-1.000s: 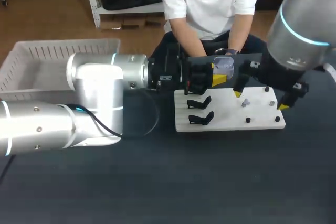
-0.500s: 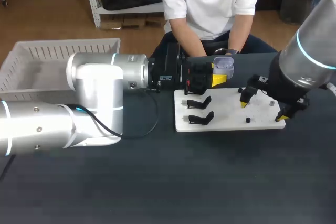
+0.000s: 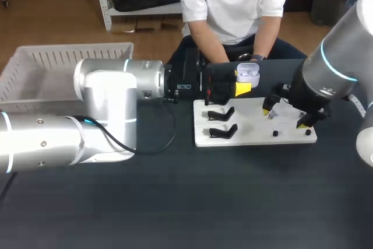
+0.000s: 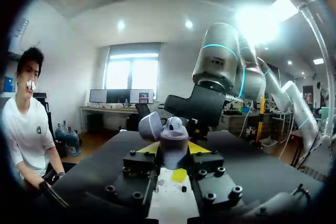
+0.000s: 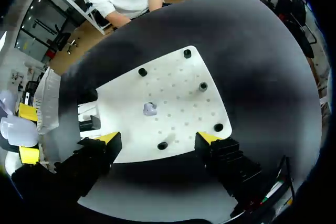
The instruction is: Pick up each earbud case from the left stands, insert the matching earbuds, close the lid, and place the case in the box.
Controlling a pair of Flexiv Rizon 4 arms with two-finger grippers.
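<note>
The dark table [image 3: 186, 202] fills the lower half of the head view; my left arm [image 3: 87, 126] comes in from the left edge and runs across to the middle of the frame; right of centre lies a white board [image 3: 256, 137], flat on the table; on its left part stand two black stands, the nearer stand [image 3: 223, 130] and just behind it the farther stand [image 3: 221, 113]; a small black peg [image 3: 275, 133] sits near the board's front edge

Over the right part of the board hangs the right gripper [image 3: 284, 116], its yellow-tipped fingers spread wide and grasping nothing; in the right wrist view a single pale earbud [image 5: 150, 109] lies on the board ahead of and between those fingers, apart from both

Just beyond the board's far left corner, above centre in the head view, the left gripper [image 3: 242, 83] is clenched on the earbud case [image 3: 248, 73]; the left wrist view shows the pale case upright between the yellow tips, gripped from two sides, its lid tipped open to one side; what lies inside the case cannot be made out

In the upper left of the head view stands the white slatted box [image 3: 70, 56], well apart from the board
</note>
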